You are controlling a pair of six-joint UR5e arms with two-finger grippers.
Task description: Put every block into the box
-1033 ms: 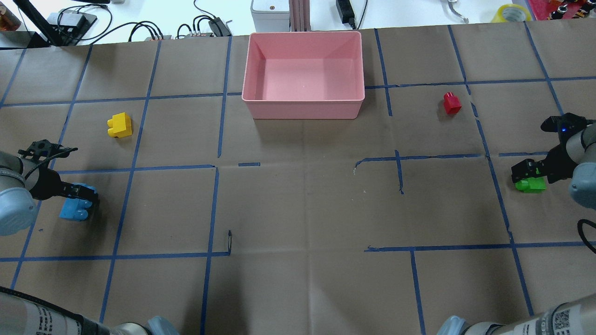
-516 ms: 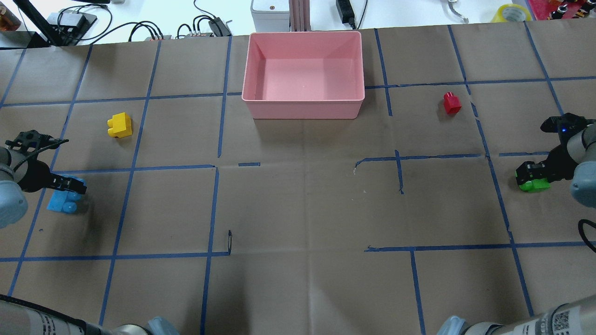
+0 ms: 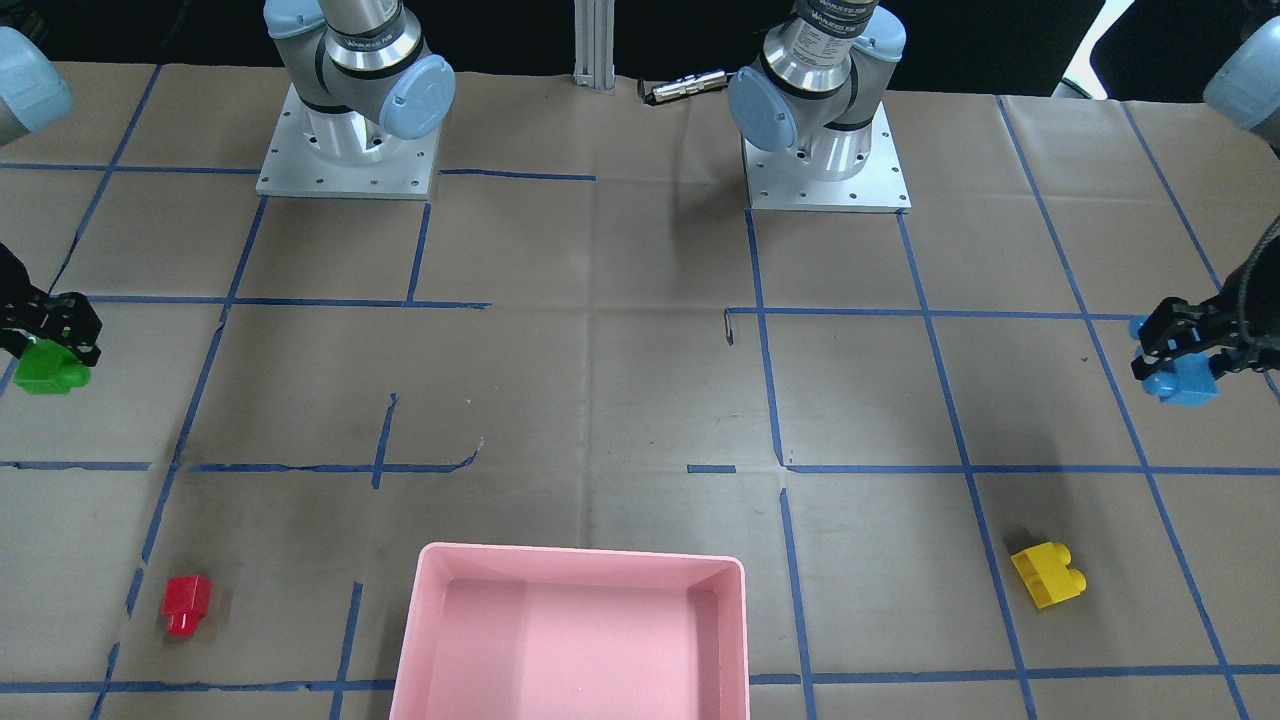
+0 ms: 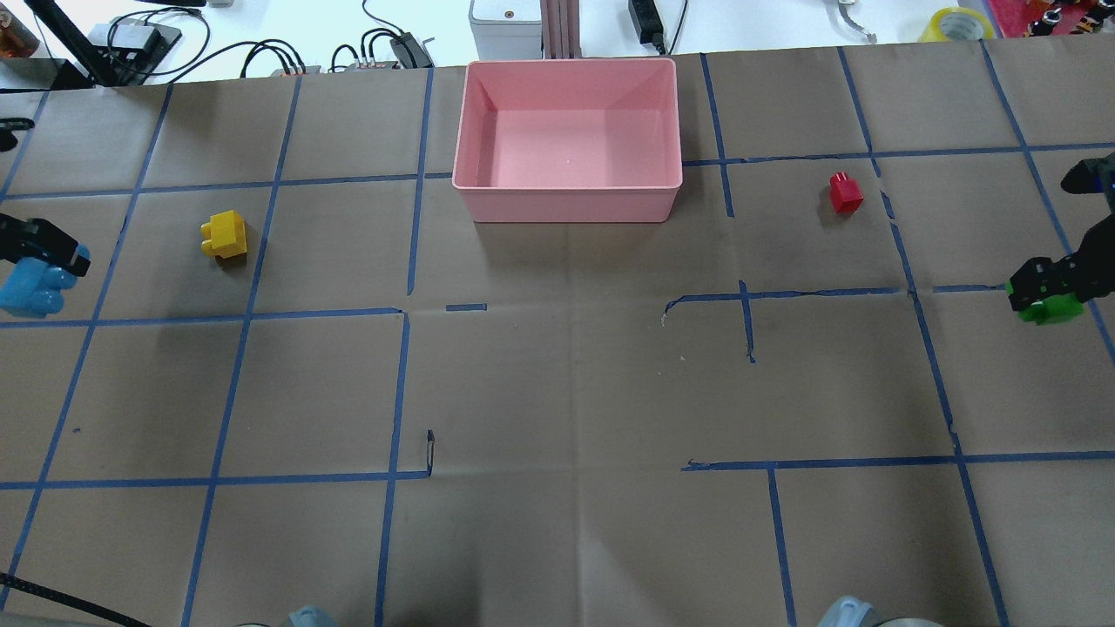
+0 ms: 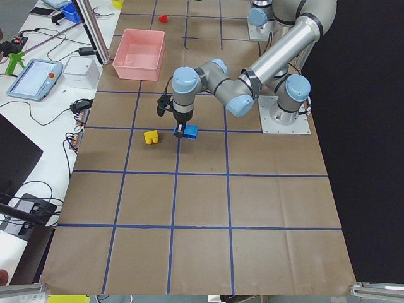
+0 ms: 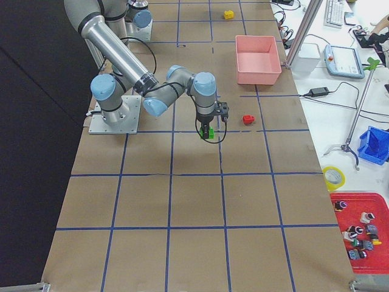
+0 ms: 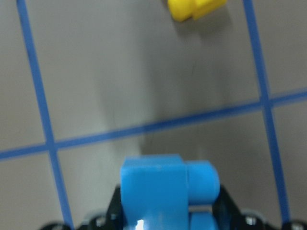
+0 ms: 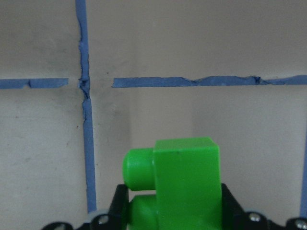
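Note:
My left gripper (image 4: pixel 45 258) is shut on the blue brick (image 4: pixel 30 287) and holds it above the table at the far left edge; the brick shows at the bottom middle of the left wrist view (image 7: pixel 158 187). My right gripper (image 4: pixel 1045 292) is shut on the green brick (image 4: pixel 1052 309) above the table at the far right; the brick also shows in the right wrist view (image 8: pixel 184 182). The yellow brick (image 4: pixel 225 235) lies on the left, the red brick (image 4: pixel 844 192) on the right. The pink box (image 4: pixel 566 205) stands empty at the middle back.
Brown paper with a blue tape grid covers the table. A small dark clip (image 4: pixel 429 448) lies near the middle front. Cables and devices (image 4: pixel 383 48) sit beyond the far edge. The two arm bases (image 3: pixel 345 150) stand at the robot's side.
Both arms have lifted and swung outward with their bricks: the left with the blue brick further left and back, the right with the green brick further right and back.

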